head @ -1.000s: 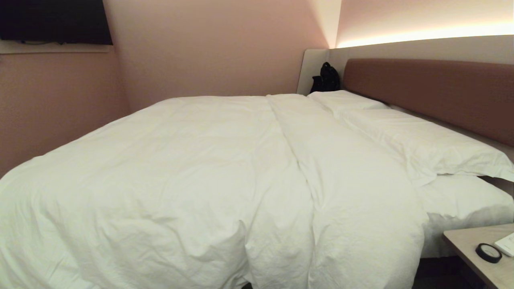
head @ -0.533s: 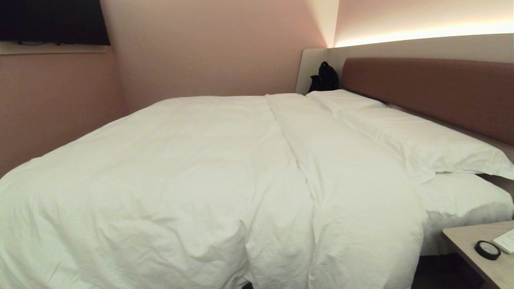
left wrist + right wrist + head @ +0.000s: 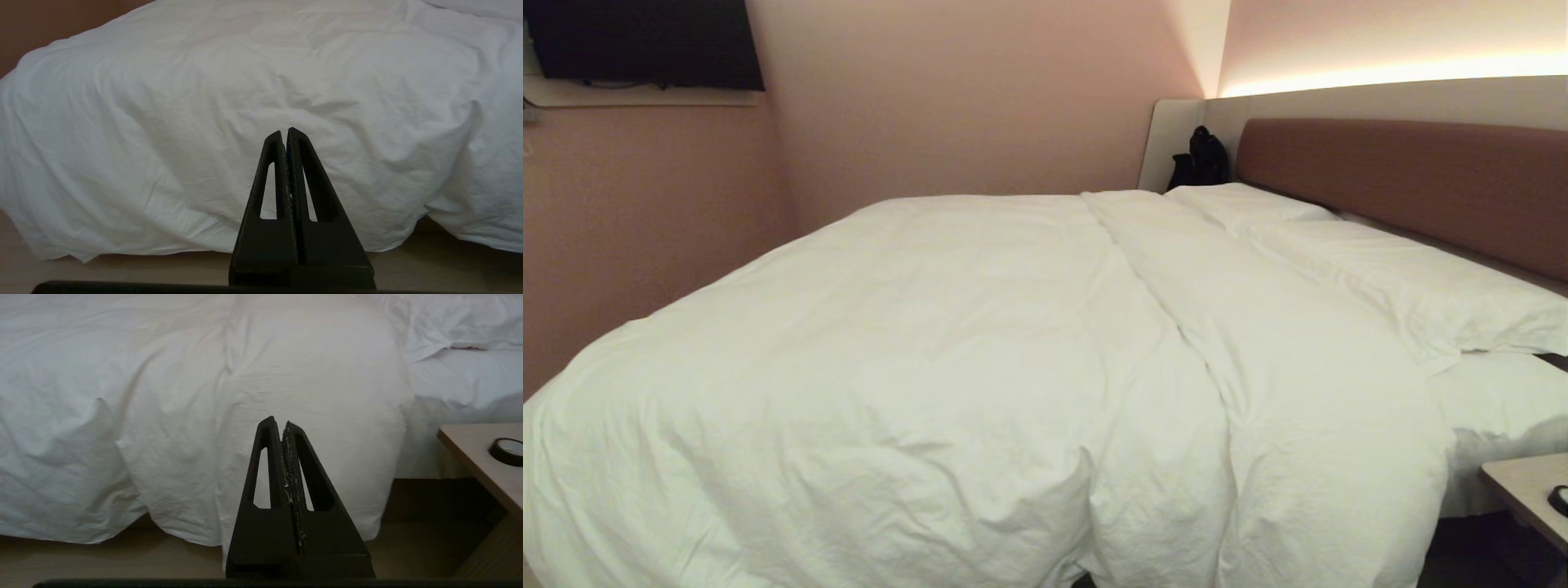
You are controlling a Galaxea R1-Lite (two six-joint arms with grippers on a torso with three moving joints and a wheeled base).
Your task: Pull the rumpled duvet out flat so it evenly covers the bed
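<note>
Duvet [image 3: 980, 351] covers bed [image 3: 1494, 408], hem hanging above floor. Left gripper [image 3: 286, 134], right gripper [image 3: 282, 422]: fingers pressed together, empty. Risk: one-sided tug skews cover, bares pillows [image 3: 1413, 286].

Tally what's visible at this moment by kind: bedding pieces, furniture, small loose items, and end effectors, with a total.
Bedding: 3, the duvet and two pillows
Furniture: 2, the bed and side table
Small loose items: 2, black bag, black ring
End effectors: 2, left end effector, right end effector, both shut
Total: 9
</note>
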